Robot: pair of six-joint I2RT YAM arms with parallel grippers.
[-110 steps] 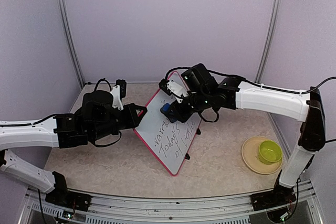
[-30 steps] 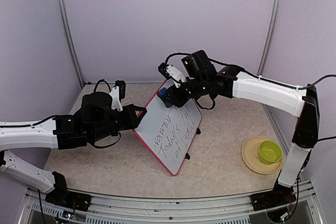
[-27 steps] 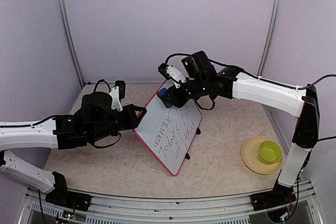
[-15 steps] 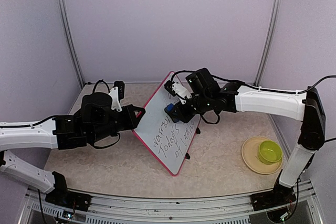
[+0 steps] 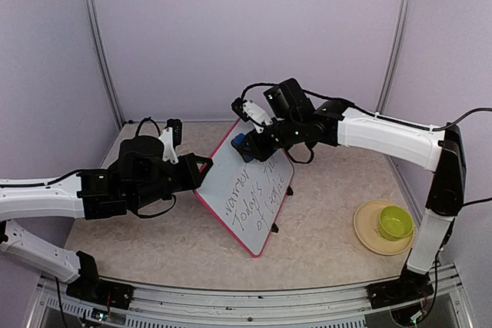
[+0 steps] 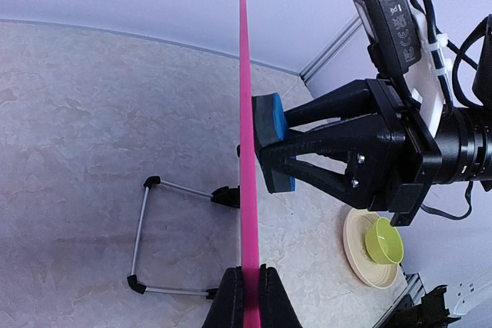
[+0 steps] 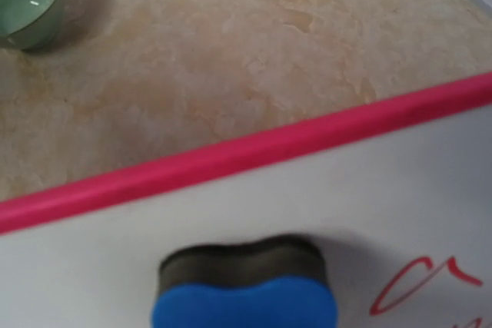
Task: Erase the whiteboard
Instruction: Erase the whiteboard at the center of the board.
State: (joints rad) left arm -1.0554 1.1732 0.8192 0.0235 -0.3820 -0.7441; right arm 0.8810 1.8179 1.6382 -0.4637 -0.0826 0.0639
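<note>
Wiping step: left gripper (image 6: 247,289) clamps the rim of the whiteboard (image 5: 229,182), propped mid-table, while right gripper (image 5: 247,144) presses its grasped blue eraser (image 5: 239,143) near the top edge; next, a downward stroke over the handwriting (image 5: 250,201) seems called for.

The whiteboard (image 5: 250,190) stands mid-desk (image 5: 323,228) between my arms. My left tool (image 5: 205,167) clamps its left edge, and my right tool (image 5: 246,147) presses an eraser (image 6: 270,140) against its upper face. Well to the right, a bowl (image 5: 393,223) sits on a plate (image 5: 367,234).
</note>
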